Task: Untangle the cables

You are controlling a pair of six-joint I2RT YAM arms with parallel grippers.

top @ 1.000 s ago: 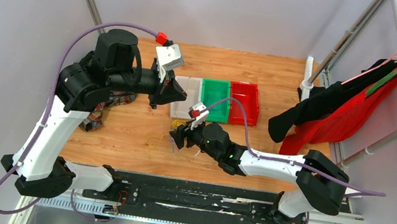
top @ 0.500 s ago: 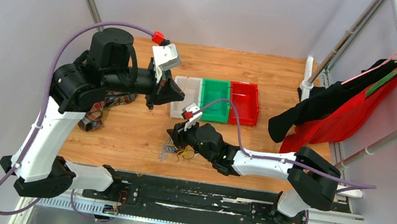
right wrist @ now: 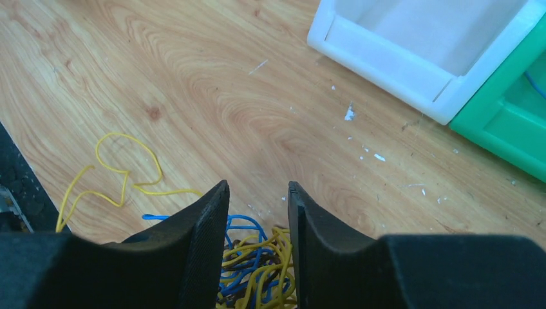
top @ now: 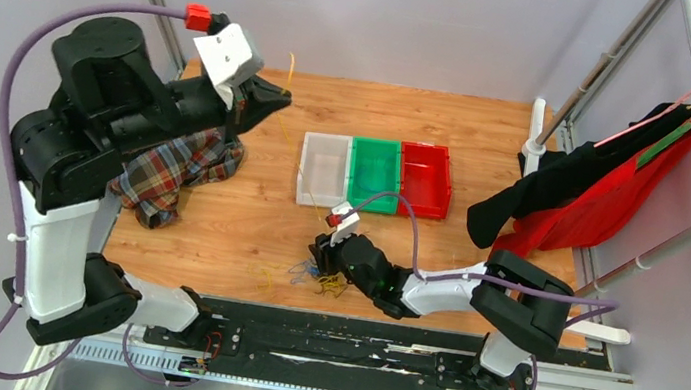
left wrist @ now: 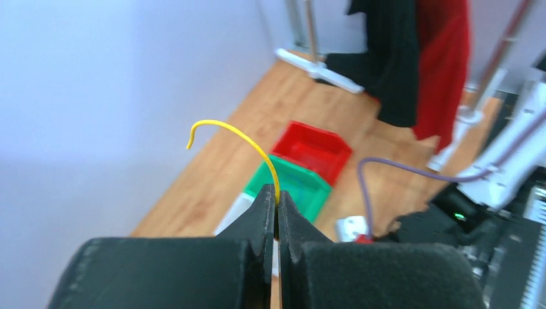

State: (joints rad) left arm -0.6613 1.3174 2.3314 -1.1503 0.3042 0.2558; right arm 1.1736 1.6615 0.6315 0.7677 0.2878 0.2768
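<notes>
The cables lie as a tangle (top: 322,281) of yellow, blue and dark strands near the table's front edge. My right gripper (top: 323,261) is low over it. In the right wrist view its jaws (right wrist: 257,187) stand partly apart, and the tangle (right wrist: 257,270) fills the gap between them. A loose yellow cable (right wrist: 122,174) curls on the wood to the left. My left gripper (top: 284,98) is raised high at the back left, shut on one yellow cable (left wrist: 238,132) whose free end arcs above the fingertips (left wrist: 277,193). Below the gripper this yellow cable (top: 285,135) hangs toward the table.
A white bin (top: 303,169), a green bin (top: 353,171) and a red bin (top: 446,183) stand in a row mid-table. A plaid cloth (top: 174,167) lies under the left arm. Black and red garments (top: 583,196) hang on a rack at the right.
My left arm has risen and swung back to the left, drawing the yellow cable up. My right gripper has dropped toward the front edge onto the tangle, and its jaws have narrowed.
</notes>
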